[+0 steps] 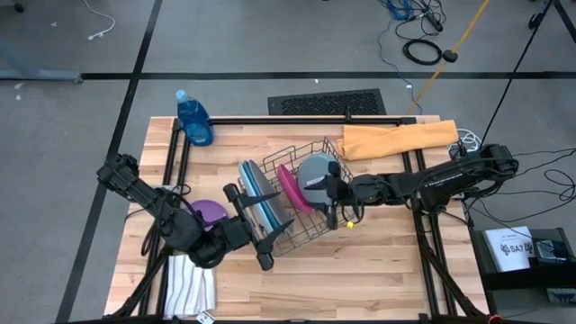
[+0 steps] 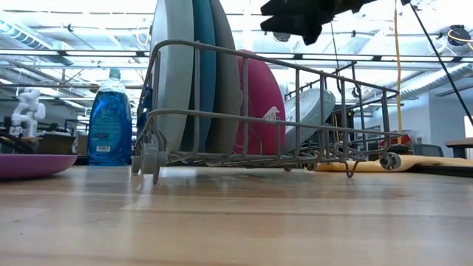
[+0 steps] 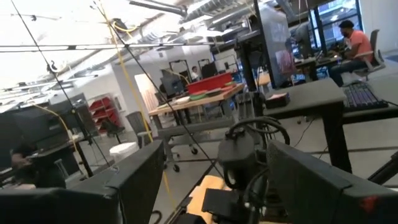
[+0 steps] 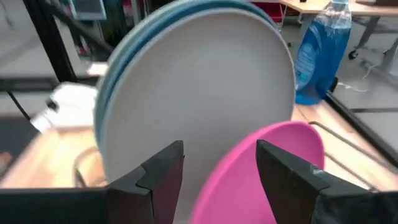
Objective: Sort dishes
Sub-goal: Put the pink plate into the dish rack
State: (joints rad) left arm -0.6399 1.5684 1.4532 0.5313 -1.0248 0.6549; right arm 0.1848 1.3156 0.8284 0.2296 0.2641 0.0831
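Smooth, seemingly plastic plates (image 4: 205,87) in wire rack (image 2: 295,140) on wood table (image 1: 360,270).

Two dark jointed arms, each ending in a blocky black two-fingered claw.

Open left tool (image 3: 211,180) before distant desks (image 3: 199,102) and a seated person (image 3: 354,46).

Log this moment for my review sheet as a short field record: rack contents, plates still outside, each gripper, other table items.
rack: wire dish rack at table centre
in rack: large plates on edge, magenta plate, pale teal plate
outside rack: purple plate flat on table
right gripper: open, over the rack, empty
left gripper: open, high above the rack, empty
other items: blue soap bottle, orange cloth, striped white cloth
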